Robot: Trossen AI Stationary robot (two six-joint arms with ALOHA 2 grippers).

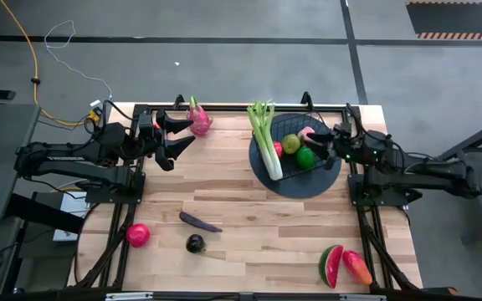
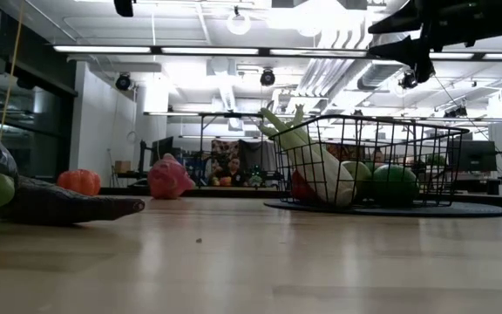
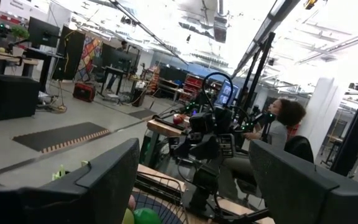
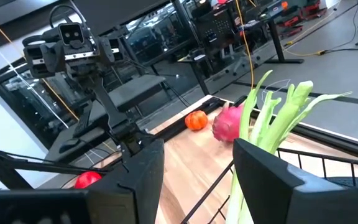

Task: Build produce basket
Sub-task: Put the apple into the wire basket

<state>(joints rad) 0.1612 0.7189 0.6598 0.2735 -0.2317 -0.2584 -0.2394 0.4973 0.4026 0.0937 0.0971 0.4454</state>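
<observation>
Though both part open, left end effector (image 1: 176,140) beside half-hidden dragon fruit (image 1: 199,119), right end effector (image 1: 318,142) over basket (image 1: 295,171).

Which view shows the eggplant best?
The high view: the whole eggplant lies clear on the table. The low view shows it close, dark and cut off at the edge. Neither wrist view shows it.

Grey concrete floor (image 1: 224,50) around the table, crossed by dark seams; a yellow cable (image 1: 33,58) and a white wire (image 1: 61,35) trail over it. Red-and-white hazard strip (image 1: 458,35) in the far corner. Open ceiling with long tube lights (image 2: 172,49) and ducting. Desks with monitors (image 3: 45,31) beyond; a seated person (image 3: 284,124) nearby.
</observation>
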